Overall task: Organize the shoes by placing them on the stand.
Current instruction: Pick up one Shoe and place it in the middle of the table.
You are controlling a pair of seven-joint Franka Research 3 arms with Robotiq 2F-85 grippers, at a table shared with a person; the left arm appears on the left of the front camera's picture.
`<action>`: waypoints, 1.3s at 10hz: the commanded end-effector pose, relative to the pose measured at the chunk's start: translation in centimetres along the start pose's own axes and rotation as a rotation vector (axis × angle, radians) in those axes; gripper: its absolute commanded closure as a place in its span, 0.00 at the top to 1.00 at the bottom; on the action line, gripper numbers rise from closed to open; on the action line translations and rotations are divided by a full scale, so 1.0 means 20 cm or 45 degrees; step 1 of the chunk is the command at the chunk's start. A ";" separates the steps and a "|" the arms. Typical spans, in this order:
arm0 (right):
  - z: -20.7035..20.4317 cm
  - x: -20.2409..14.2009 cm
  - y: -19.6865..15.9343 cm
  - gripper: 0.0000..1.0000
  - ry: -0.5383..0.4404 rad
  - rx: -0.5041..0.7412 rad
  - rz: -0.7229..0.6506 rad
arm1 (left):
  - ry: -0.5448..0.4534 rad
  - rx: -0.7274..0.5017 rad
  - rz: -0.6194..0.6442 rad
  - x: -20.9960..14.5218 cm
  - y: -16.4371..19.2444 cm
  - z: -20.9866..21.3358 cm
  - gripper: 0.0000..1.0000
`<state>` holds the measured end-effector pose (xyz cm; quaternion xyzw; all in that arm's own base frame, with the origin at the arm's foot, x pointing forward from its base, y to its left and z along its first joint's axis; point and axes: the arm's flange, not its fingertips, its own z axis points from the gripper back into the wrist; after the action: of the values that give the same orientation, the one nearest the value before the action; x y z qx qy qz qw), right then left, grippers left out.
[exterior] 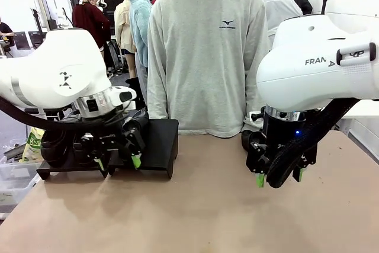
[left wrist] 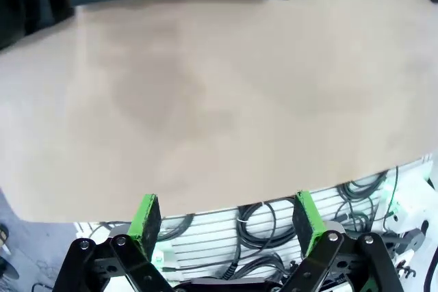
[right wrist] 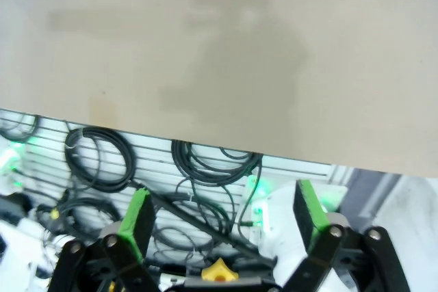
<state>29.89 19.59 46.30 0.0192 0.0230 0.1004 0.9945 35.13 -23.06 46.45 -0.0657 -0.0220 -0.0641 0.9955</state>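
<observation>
**Item 1: the stand** (exterior: 157, 143), a low matte-black flat-topped platform with short side legs. It sits at the far left of the tan tabletop (exterior: 195, 205), close to the far edge, in front of the person in the grey sweatshirt (exterior: 204, 51). The left arm hides much of it; the right end and its near face are in plain sight. It looks like a rigid board that will not yield under a shoe. No need to move it: it is the destination.

**Item 2: the shoes**, black and low-cut per the task. A dark rounded object (exterior: 247, 139) shows at the far edge of the tabletop behind the right arm; whether it is a shoe cannot be told. By judgement a shoe of this kind is light, with a soft upper that gives under pressure and a stiffer sole. The collar or heel counter likely offers the firmest pinch; smooth toe material may slip against the pads.

**Item 3: left gripper** (exterior: 118, 163), black with green pads. It hangs just in front of the stand's near face, jaws spread wide, nothing between them. The left wrist view shows both green fingertips (left wrist: 146, 215) apart at the tabletop's edge.

**Item 4: right gripper** (exterior: 279, 177), same make. It hovers well above the right side of the tabletop, jaws released and empty; in its wrist view the pads (right wrist: 137, 215) stand apart above the tabletop's edge and coiled black cables (right wrist: 205, 162) below.
</observation>
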 end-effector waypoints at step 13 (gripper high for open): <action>-0.02 0.99 -0.33 1.00 -0.073 0.104 0.199 | -0.006 -0.067 -0.082 -0.13 -0.20 0.01 1.00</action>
<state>51.37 17.53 43.92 0.0652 0.0040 0.1681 0.9836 31.89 -26.76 46.88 -0.0904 -0.0239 -0.0956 0.9910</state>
